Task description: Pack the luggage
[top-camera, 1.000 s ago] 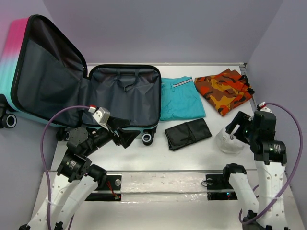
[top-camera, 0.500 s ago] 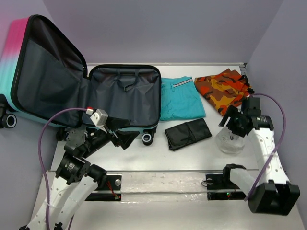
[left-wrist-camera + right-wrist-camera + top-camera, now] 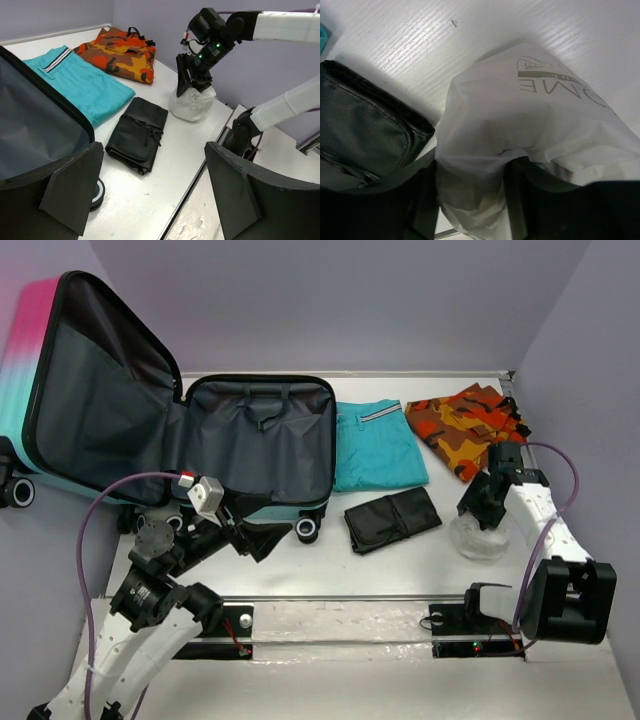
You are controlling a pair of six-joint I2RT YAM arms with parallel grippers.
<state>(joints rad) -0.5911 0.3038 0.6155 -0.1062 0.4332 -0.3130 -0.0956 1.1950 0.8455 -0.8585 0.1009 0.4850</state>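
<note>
The luggage (image 3: 30,360) lies open at the back left, pink-to-teal shell, with its dark grey lined base (image 3: 260,440) flat on the table and its lid propped up. The lining also shows in the left wrist view (image 3: 35,130). My left gripper (image 3: 262,532) is open and empty, high over the table by the luggage's front wheel (image 3: 308,530); in its own view (image 3: 155,195) the fingers stand wide apart. My right gripper (image 3: 480,508) is closed on the top of a white plastic bag (image 3: 480,540), which rests on the table and bunches between the jaws (image 3: 470,200).
A black rolled pouch (image 3: 392,518) lies mid-table, just left of the bag (image 3: 365,135). Folded teal shorts (image 3: 375,445) and an orange camouflage garment (image 3: 462,425) lie at the back right. A metal rail (image 3: 340,598) runs along the near edge.
The right arm has swung from looming over the bag to reaching low from the right, its gripper staying at the bag. The left gripper has barely moved.
</note>
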